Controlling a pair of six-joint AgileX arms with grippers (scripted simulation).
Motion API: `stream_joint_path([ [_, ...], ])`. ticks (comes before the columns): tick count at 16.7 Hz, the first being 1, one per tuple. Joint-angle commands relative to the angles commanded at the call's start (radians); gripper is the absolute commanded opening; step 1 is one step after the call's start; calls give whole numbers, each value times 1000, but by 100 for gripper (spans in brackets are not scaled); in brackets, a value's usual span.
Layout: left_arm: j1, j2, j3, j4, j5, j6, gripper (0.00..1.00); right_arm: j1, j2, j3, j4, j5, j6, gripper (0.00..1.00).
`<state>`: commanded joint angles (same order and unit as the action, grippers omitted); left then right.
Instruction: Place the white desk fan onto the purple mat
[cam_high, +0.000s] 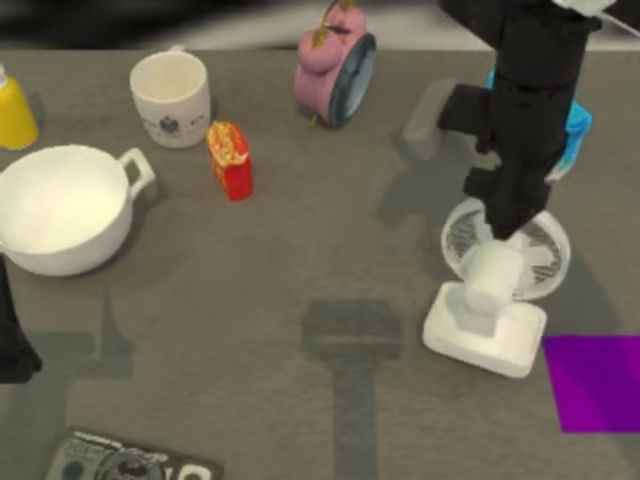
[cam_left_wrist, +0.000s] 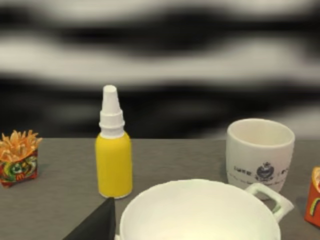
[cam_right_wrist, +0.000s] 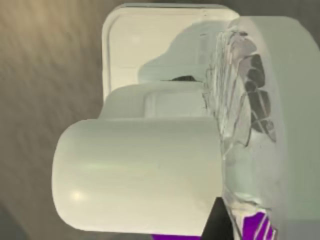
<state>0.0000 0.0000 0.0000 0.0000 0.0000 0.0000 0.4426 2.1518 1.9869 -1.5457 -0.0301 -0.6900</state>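
Note:
The white desk fan (cam_high: 490, 300) stands right of the table's centre, its square base (cam_high: 485, 335) just left of the purple mat (cam_high: 595, 382), which lies flat at the right edge. My right gripper (cam_high: 510, 225) comes down from above onto the fan's round grille head and is shut on it. In the right wrist view the fan's motor housing (cam_right_wrist: 140, 175) fills the picture, one dark finger (cam_right_wrist: 216, 225) sits beside it, and a strip of the purple mat (cam_right_wrist: 257, 227) shows beyond. My left arm (cam_high: 12, 340) is parked at the left edge, gripper open.
A white handled bowl (cam_high: 60, 205), a white mug (cam_high: 172, 95), a yellow bottle (cam_high: 14, 112) and a red fries box (cam_high: 231, 160) occupy the back left. A pink alarm clock (cam_high: 338, 68) stands at the back, a blue object (cam_high: 578, 125) behind my right arm.

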Motion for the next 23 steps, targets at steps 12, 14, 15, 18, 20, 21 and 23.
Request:
stream_joint_path([
  [12, 0, 0, 0, 0, 0, 0, 100, -212, -377, -450, 86, -29, 1550, 0],
  [14, 0, 0, 0, 0, 0, 0, 100, -221, -443, -512, 101, -22, 1778, 0],
  [15, 0, 0, 0, 0, 0, 0, 100, -223, -474, -541, 108, -17, 1882, 0],
  [18, 0, 0, 0, 0, 0, 0, 100, -221, -558, -616, 126, -1, 2147, 0],
  [20, 0, 0, 0, 0, 0, 0, 100, -215, -607, -655, 138, 10, 2286, 0],
  [21, 0, 0, 0, 0, 0, 0, 100, -213, -628, -672, 144, 15, 2344, 0],
  [23, 0, 0, 0, 0, 0, 0, 100, -207, -662, -696, 154, 24, 2432, 0],
])
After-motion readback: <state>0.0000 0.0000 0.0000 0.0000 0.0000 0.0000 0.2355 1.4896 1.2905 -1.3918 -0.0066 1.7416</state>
